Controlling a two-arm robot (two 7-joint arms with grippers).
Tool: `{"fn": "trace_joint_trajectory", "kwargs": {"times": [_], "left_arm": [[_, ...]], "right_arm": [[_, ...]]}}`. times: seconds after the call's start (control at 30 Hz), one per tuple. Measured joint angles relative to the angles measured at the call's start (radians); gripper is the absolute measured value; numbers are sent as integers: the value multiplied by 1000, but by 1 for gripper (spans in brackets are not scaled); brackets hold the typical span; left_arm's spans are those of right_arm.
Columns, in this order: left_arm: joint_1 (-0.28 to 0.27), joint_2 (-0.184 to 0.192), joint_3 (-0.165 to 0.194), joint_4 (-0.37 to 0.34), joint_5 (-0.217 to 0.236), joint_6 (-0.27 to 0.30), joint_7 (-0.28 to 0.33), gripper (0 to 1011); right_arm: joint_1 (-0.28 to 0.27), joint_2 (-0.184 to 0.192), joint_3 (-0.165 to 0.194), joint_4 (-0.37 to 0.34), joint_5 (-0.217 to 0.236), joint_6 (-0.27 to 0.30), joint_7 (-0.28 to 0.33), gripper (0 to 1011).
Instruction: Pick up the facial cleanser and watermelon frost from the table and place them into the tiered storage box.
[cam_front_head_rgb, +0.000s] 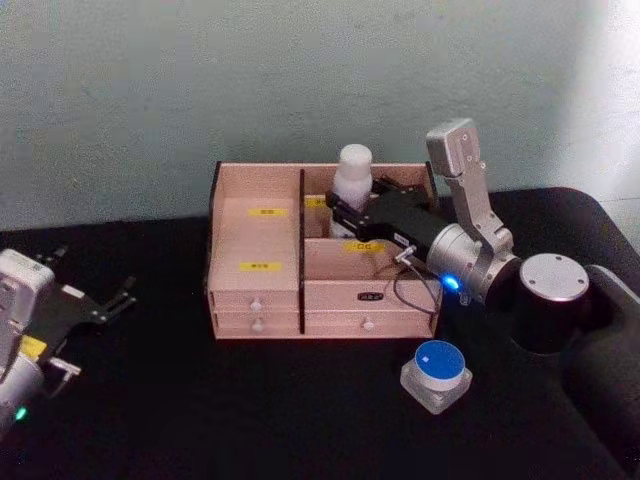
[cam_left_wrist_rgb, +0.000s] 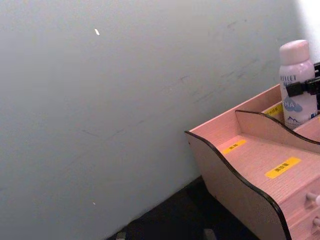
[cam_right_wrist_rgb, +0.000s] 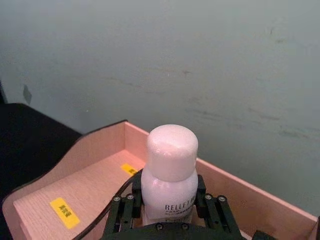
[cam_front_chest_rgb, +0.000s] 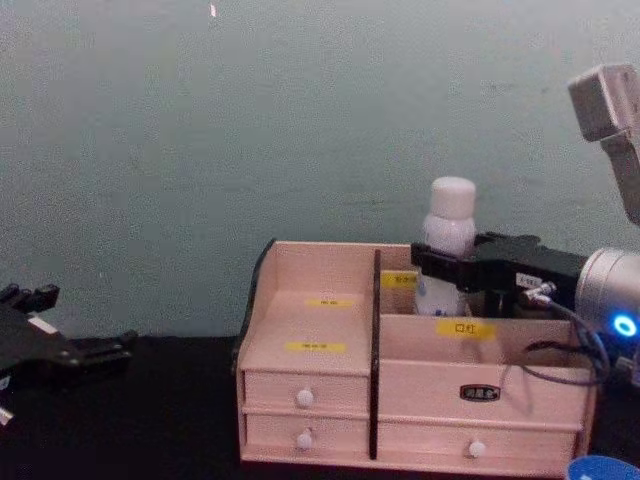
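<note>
The tall slim white facial cleanser bottle (cam_front_head_rgb: 352, 180) stands upright in the rear right compartment of the light pink wooden tiered storage box (cam_front_head_rgb: 260, 190), pinched by the right gripper (cam_front_head_rgb: 340, 212). The squat blue-lidded watermelon frost jar (cam_front_head_rgb: 437, 372) sits on the black worktop (cam_front_head_rgb: 250, 420) before the box's right end. The left gripper (cam_front_head_rgb: 95, 275) hangs spread, well left.

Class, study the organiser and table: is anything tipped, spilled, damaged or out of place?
Nothing stands out. The facial cleanser stands upright in the rear right compartment of the tiered storage box, gripped by the right hand. The watermelon frost sits upright on the table before it. The left hand is open, far left.
</note>
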Motion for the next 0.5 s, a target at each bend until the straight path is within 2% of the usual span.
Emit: {"fn": "trace_joint_trajectory", "kwargs": {"times": [0.5], "left_arm": [[0,0,0,0,0,0,0,1001]], "right_arm": [[9,-9,-4,25,-27,34,4,594]]}}
